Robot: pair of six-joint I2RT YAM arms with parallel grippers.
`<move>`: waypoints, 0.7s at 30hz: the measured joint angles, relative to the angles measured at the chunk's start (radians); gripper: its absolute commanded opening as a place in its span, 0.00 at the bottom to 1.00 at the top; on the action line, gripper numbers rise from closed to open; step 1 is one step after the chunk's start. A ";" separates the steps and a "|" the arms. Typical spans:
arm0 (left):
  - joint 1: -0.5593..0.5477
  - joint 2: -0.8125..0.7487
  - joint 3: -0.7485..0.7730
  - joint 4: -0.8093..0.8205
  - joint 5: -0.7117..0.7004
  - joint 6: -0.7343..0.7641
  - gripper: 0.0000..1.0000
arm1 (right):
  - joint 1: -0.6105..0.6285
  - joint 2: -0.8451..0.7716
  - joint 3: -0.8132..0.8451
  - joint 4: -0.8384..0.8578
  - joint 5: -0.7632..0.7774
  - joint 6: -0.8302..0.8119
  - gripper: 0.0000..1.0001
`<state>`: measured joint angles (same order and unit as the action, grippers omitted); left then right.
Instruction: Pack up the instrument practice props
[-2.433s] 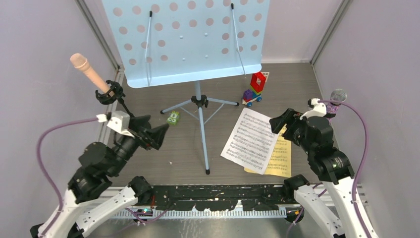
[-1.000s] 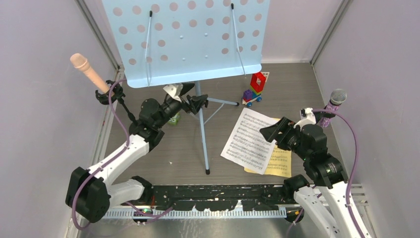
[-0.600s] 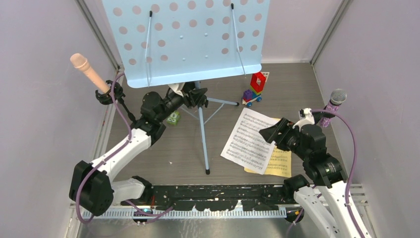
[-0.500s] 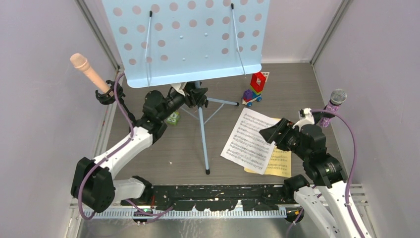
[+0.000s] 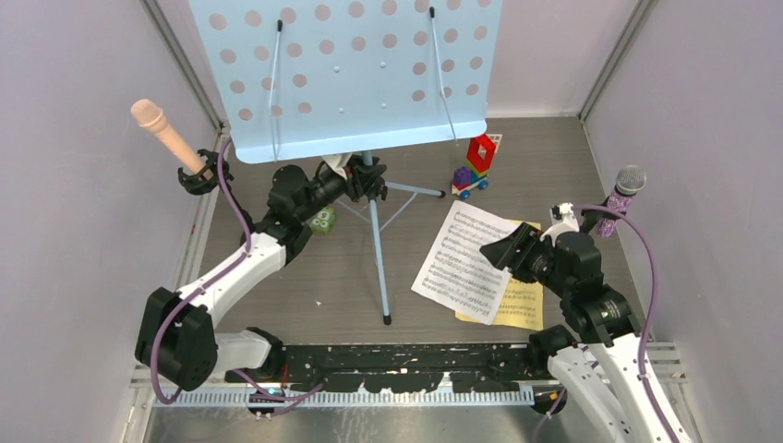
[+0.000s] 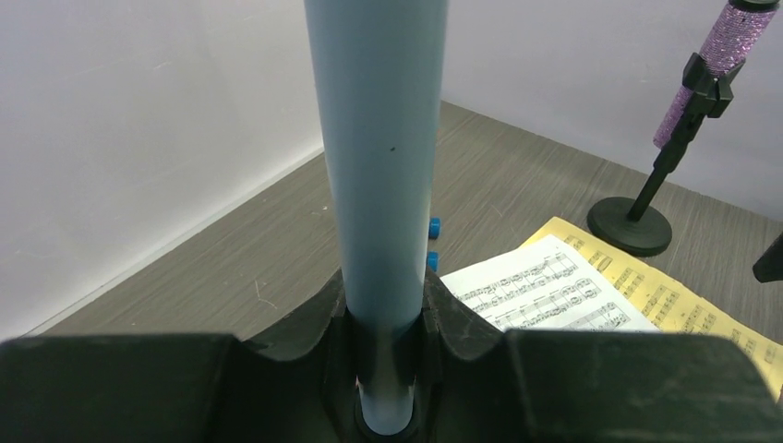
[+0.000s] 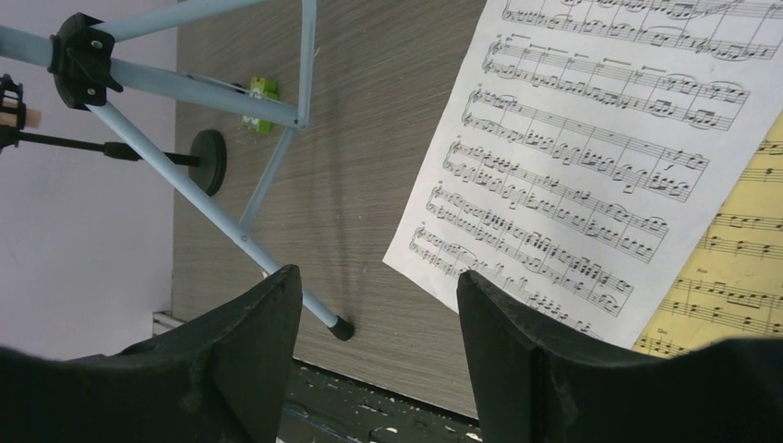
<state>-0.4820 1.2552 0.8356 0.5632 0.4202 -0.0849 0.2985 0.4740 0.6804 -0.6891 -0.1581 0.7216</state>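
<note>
Left wrist view: left claw [image 6: 380,318] pinches the music rack pole [image 6: 374,138], a steady lift likely next, while right claw [image 7: 379,341] hangs spread above the white score sheet [image 7: 591,166].

The white score sheet [image 5: 466,263] partly covers the yellow score sheet [image 5: 523,305].

You have the blue music rack [image 5: 355,74] upright on its tripod. The white sheet [image 5: 466,261] overlaps the yellow sheet [image 5: 524,300]. The peach microphone [image 5: 162,129] and purple microphone [image 5: 629,181] sit in holders [image 6: 631,226].
</note>
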 measured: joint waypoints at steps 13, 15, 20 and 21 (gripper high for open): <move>0.019 0.018 0.097 -0.173 0.152 0.038 0.00 | 0.000 0.069 -0.108 0.293 -0.120 0.174 0.75; 0.018 0.002 0.096 -0.199 0.161 0.048 0.00 | 0.000 0.104 -0.111 0.347 -0.133 0.198 0.75; 0.017 -0.044 0.064 -0.216 0.172 0.055 0.00 | 0.000 0.225 -0.164 0.626 -0.170 0.236 0.74; 0.017 -0.046 0.061 -0.212 0.173 0.050 0.00 | 0.000 0.256 -0.177 0.694 -0.177 0.243 0.74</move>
<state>-0.4652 1.2095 0.8967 0.3515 0.5934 -0.0345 0.2985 0.7303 0.5030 0.0044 -0.3347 0.9642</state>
